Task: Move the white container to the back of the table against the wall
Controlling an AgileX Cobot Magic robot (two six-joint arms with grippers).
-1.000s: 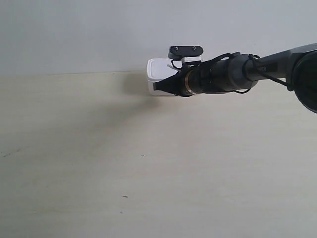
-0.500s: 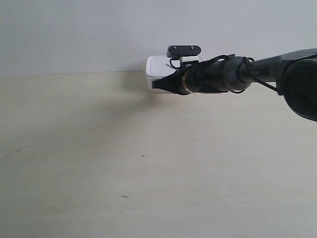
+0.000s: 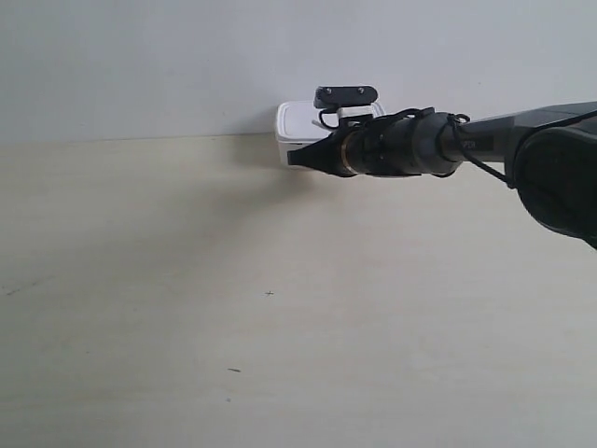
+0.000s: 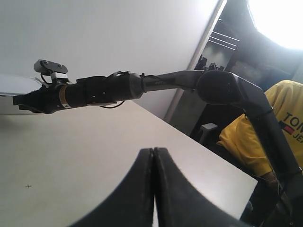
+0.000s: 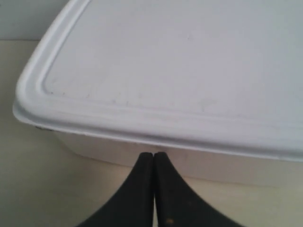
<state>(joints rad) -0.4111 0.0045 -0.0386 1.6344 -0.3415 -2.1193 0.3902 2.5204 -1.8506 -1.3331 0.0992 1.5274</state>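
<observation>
At the back edge of the wide, pale cream-beige table [image 3: 187,280], under the plain grey-white wall [image 3: 140,65], the small, shallow, lidded plastic white container [image 3: 297,126] sits slightly farther back than 1 second ago and now seems to touch the wall. Just in front of it, the right gripper [image 3: 300,158] has followed it in; its 2 black fingers are pressed together and hold nothing, the tips against the box's side. The push looks essentially done, with only a retreat likely left. The left gripper [image 4: 154,163], also pressed together and empty, hangs well apart.

Matte black arm [image 3: 490,129], tapered end effector [image 3: 293,161], brass-coloured ring [image 3: 345,154], looped black cables [image 3: 457,119].
</observation>
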